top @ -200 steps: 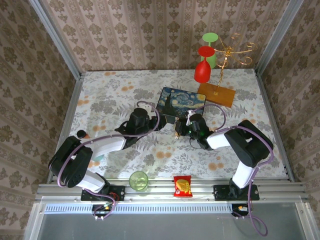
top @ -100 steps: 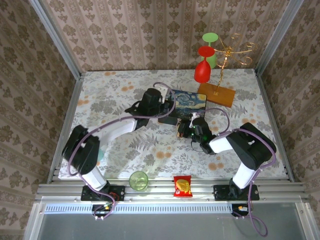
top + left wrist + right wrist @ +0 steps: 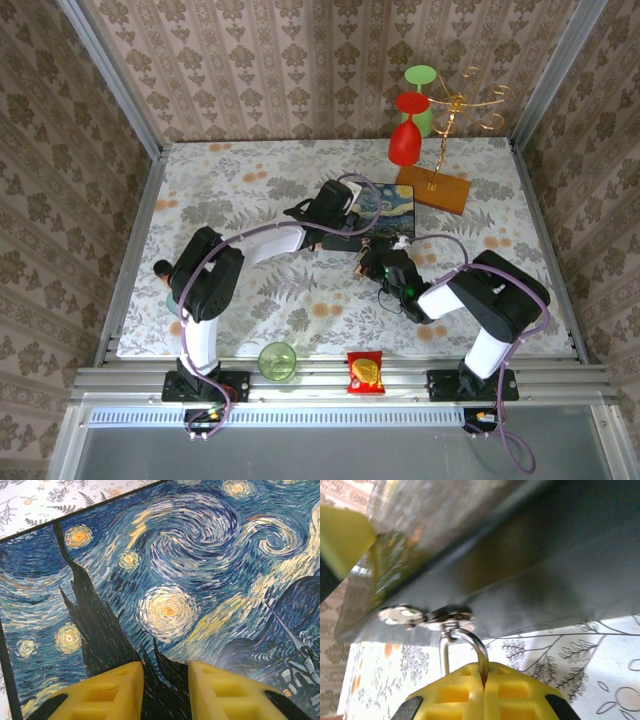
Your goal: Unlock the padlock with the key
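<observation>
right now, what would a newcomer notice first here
The starry-night box mid-table, with the left gripper open over its lid. At its front edge the right gripper pinches the padlock by its shackle. A red goblet hangs on the gold rack, far right.

No words, numbers or signs can be read here. The snack packet is red and yellow, but it looks too small to make out any letters. The box has a painted night sky with swirls and stars on its lid, and no letters can be made out in the paint. The padlock shows just its silver loop, and the rest of it is hidden, so no brand can be read on it.
</observation>
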Controlling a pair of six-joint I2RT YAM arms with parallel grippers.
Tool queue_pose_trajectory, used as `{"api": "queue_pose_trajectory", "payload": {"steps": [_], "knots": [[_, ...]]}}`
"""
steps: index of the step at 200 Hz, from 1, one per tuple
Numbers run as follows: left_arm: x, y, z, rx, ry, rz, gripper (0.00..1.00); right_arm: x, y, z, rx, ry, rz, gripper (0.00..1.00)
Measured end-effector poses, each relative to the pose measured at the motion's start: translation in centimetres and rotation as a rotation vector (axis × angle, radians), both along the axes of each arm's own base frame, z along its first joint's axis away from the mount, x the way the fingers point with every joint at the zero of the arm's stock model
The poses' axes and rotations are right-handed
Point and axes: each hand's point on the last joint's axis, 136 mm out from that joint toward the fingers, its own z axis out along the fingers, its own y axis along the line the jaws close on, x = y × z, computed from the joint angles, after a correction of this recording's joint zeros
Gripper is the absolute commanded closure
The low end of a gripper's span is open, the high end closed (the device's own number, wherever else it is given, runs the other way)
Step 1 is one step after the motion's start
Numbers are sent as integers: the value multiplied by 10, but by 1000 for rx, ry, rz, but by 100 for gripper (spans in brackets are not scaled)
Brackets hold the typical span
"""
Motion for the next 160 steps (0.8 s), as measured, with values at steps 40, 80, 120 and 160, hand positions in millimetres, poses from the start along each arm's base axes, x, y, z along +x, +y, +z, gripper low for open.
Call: {"api": "queue_pose_trajectory", "payload": {"steps": [40,80,120,160], "knots": [[-4,5,-1,-48,-38,4,77,0,-6,2,71,28,-112,100],[-5,9,-1,-99,-59,2,80,1,-12,3,109,47,-174,100],[-4,11,-2,-143,-52,9,81,4,-11,2,195,66,-234,100],[-4,13,-1,-168,-61,4,82,3,-13,4,203,71,-282,100]]}}
